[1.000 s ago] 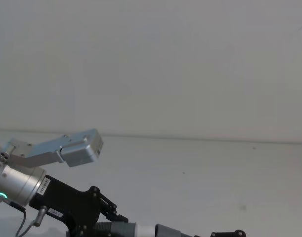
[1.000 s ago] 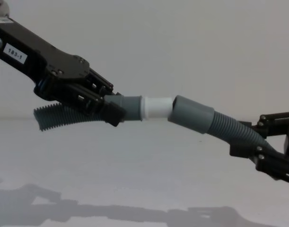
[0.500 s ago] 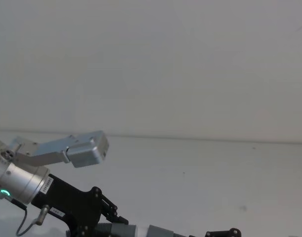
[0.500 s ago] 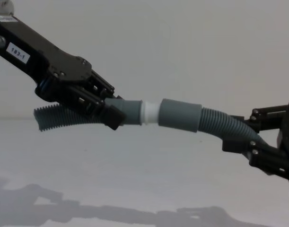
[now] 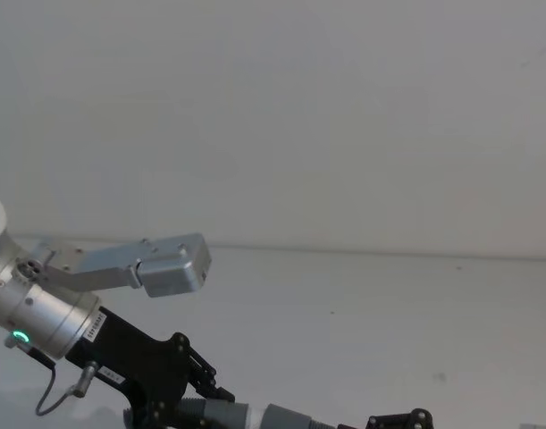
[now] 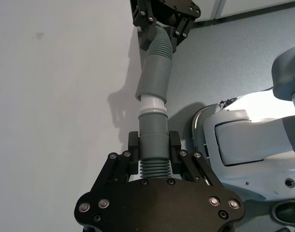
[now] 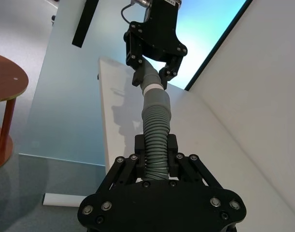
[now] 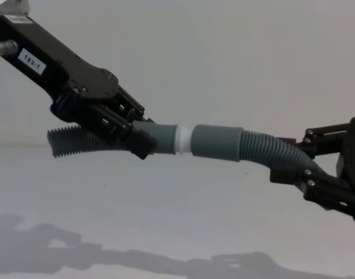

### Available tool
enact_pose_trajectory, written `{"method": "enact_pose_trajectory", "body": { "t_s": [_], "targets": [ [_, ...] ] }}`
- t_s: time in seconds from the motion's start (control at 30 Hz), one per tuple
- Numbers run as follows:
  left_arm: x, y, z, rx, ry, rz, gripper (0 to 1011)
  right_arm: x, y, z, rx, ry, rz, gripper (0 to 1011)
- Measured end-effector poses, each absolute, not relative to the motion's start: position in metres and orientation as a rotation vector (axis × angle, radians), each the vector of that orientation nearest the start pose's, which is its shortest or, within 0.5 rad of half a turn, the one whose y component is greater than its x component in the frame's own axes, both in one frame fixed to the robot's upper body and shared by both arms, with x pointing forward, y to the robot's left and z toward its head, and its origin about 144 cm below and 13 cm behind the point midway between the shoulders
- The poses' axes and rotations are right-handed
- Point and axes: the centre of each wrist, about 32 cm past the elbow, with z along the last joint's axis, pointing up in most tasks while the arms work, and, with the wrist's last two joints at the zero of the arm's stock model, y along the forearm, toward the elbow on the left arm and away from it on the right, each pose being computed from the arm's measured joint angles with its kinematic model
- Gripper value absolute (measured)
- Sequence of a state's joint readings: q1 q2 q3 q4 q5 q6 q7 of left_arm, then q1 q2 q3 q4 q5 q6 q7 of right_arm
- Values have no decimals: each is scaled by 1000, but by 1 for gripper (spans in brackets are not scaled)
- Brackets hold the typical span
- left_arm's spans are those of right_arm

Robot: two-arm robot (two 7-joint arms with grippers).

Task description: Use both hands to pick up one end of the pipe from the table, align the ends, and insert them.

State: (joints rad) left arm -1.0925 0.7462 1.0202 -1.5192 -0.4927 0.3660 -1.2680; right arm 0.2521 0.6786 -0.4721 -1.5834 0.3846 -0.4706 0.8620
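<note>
- Right gripper [image 8: 293,168], clamped on socket hose [image 8: 270,152], held above table [image 8: 177,221].
- Wide socket [image 8: 218,142], sleeved over white tip [image 8: 184,139]; less white showing than a second ago.
- Left gripper [image 8: 133,136], clamped on narrow hose [image 8: 78,144].
- Best kept coaxial, pressed straight until seated.

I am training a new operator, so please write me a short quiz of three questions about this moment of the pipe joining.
1. True or false: the left gripper holds the hose piece with the white tip.
2. Which does the right gripper hold? A) the piece with the wider grey socket B) nothing C) a red cup
3. Fill in: both hose pieces are held ___ the table.

Key: 1 true. 2 A. 3 above; a band of the white tip shows outside the socket.
</note>
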Motion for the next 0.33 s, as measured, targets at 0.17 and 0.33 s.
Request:
{"method": "enact_pose_trajectory", "body": {
  "t_s": [0.17,0.33],
  "targets": [
    [586,237,1398,702,-157,-132,325,495,-295,1206,-58,-533,-239,230],
    [587,236,1399,707,-158,-133,325,496,-295,1207,-58,-535,-234,229]
  ]
}}
